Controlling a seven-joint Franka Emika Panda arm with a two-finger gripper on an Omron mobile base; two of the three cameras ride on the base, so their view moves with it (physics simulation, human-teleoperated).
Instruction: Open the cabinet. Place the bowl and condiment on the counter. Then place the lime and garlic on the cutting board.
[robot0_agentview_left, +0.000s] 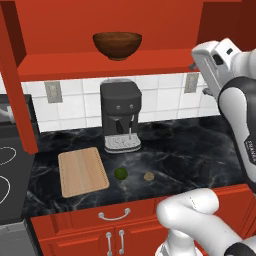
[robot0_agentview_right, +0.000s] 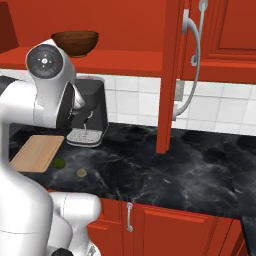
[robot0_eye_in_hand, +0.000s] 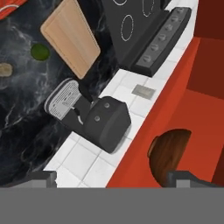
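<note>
The cabinet (robot0_agentview_left: 75, 20) stands open, its doors swung edge-on, one (robot0_agentview_left: 19, 90) at the left and one (robot0_agentview_right: 170, 75) at the right. On its shelf rests the brown bowl (robot0_agentview_left: 117, 45) (robot0_agentview_right: 75, 42) (robot0_eye_in_hand: 169, 153). My gripper (robot0_eye_in_hand: 116, 179) hovers open and empty to the right of the bowl at shelf height, looking down past it. The small dark condiment (robot0_agentview_left: 205, 167) stands on the black counter (robot0_agentview_left: 175, 150) at the right. Lime (robot0_agentview_left: 120, 173) (robot0_eye_in_hand: 40, 51) and garlic (robot0_agentview_left: 149, 176) (robot0_eye_in_hand: 5, 69) lie on the counter just right of the cutting board (robot0_agentview_left: 82, 171) (robot0_eye_in_hand: 71, 37).
A dark coffee machine (robot0_agentview_left: 120, 115) stands against the tiled wall below the shelf. A stove (robot0_agentview_left: 7, 175) borders the counter at the left. The right door's long silver handle (robot0_agentview_right: 192, 65) juts out over the counter. Lower red cabinets (robot0_agentview_left: 115, 235) run below.
</note>
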